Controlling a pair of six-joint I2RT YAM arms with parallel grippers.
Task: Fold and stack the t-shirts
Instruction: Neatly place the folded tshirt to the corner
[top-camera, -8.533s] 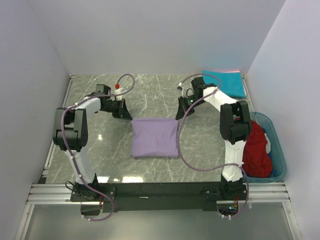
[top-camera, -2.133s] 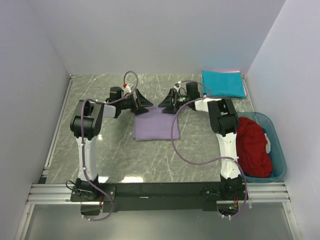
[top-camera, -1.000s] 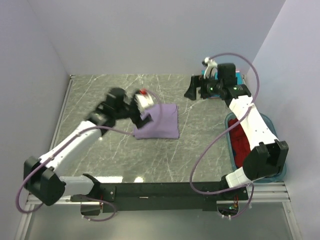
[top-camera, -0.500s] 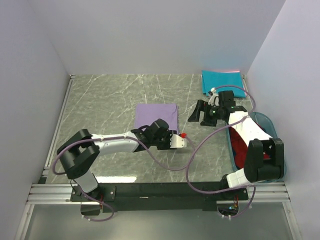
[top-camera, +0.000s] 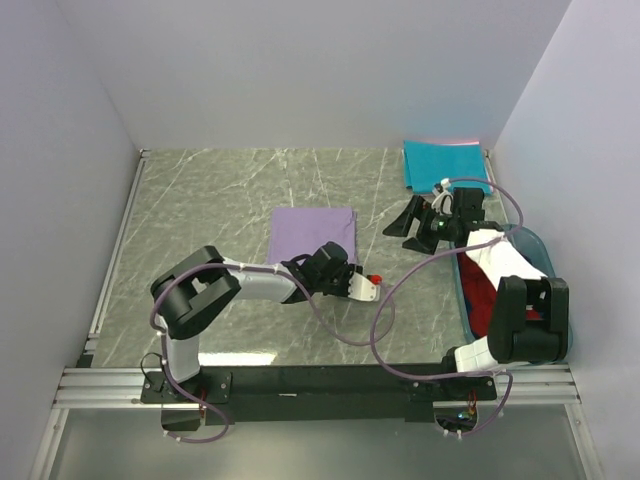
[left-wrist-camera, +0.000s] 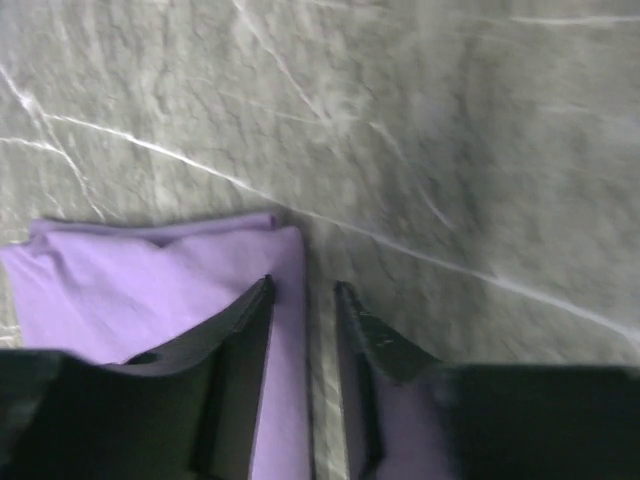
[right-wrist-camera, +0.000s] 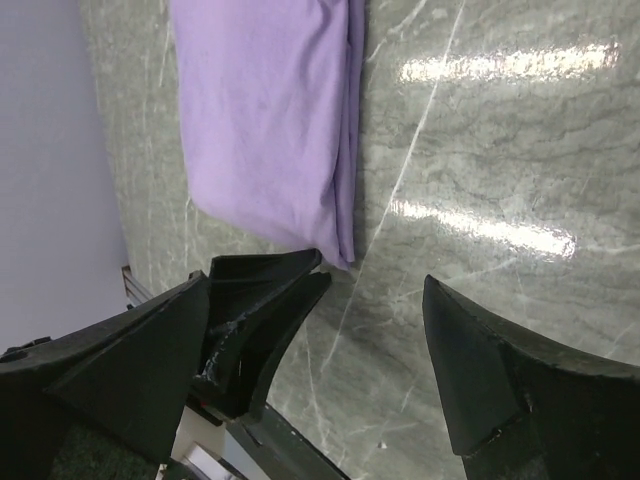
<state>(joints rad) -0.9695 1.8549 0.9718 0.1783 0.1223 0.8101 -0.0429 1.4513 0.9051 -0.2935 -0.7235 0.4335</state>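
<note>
The lavender t-shirt (top-camera: 313, 233) lies folded in a rectangle mid-table. My left gripper (top-camera: 336, 260) is at its near right corner. In the left wrist view its fingers (left-wrist-camera: 240, 330) stand narrowly apart astride the lavender t-shirt's (left-wrist-camera: 130, 290) right edge, closing on it. My right gripper (top-camera: 398, 232) hovers wide open just right of the shirt, holding nothing. The right wrist view shows the lavender t-shirt (right-wrist-camera: 265, 120) and the left gripper's fingers (right-wrist-camera: 270, 300) at its corner. A folded teal t-shirt (top-camera: 446, 166) lies at the back right. The dark red t-shirt (top-camera: 488, 292) sits crumpled in the bin.
The translucent teal bin (top-camera: 556, 305) stands against the right wall, partly under my right arm. White walls close in the marble table on three sides. A black rail with the arm bases runs along the near edge.
My left arm swung from the lavender shirt's left side round to its near right corner, and its jaws, shut before, opened and are now closing there. My right gripper rose away from the lavender shirt and opened.
</note>
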